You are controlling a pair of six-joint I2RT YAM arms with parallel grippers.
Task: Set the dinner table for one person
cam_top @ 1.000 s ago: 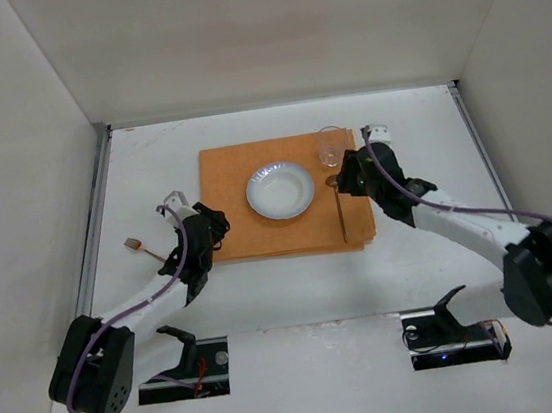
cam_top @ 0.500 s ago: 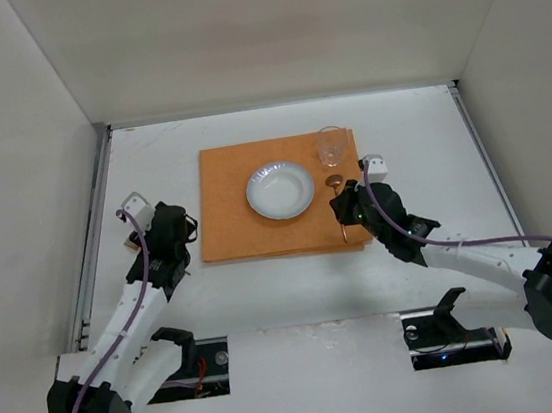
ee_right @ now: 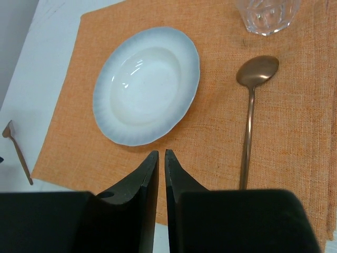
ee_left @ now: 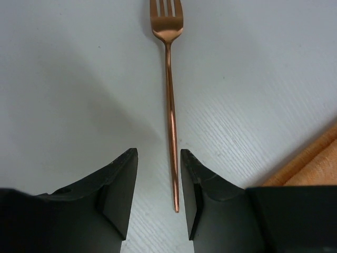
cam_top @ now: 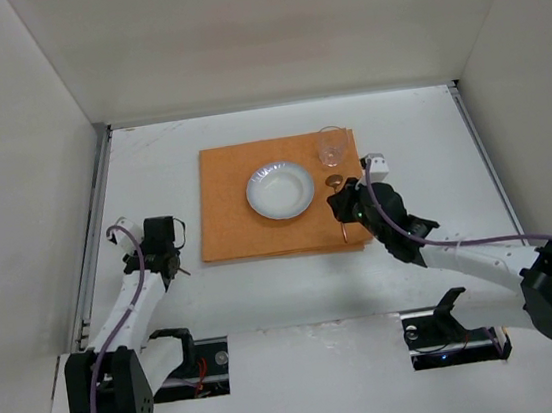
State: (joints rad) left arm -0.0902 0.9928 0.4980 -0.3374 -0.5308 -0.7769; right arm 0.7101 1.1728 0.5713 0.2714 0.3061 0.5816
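Observation:
A copper fork (ee_left: 169, 84) lies on the white dinner table (ee_left: 68, 74), tines away from me. My left gripper (ee_left: 158, 153) is open, its jaws on either side of the fork's handle end without touching it. In the top view the left gripper (cam_top: 161, 243) is left of the orange mat (cam_top: 228, 207) and hides most of the fork. The mat holds a white plate (cam_top: 280, 190), a clear glass (cam_top: 331, 145) and a copper spoon (cam_top: 332, 181). My right gripper (ee_right: 161, 153) is shut and empty above the mat, just near of the plate (ee_right: 147, 84) and left of the spoon (ee_right: 250, 105).
The mat's corner (ee_left: 316, 166) shows just right of the left gripper. The fork (ee_right: 17, 153) also shows left of the mat in the right wrist view. Metal rails (cam_top: 97, 223) edge the table, and white walls enclose it.
My left gripper has swung left from the mat's left edge to over the fork. My right gripper drew back from the glass to the mat's near part, then stayed.

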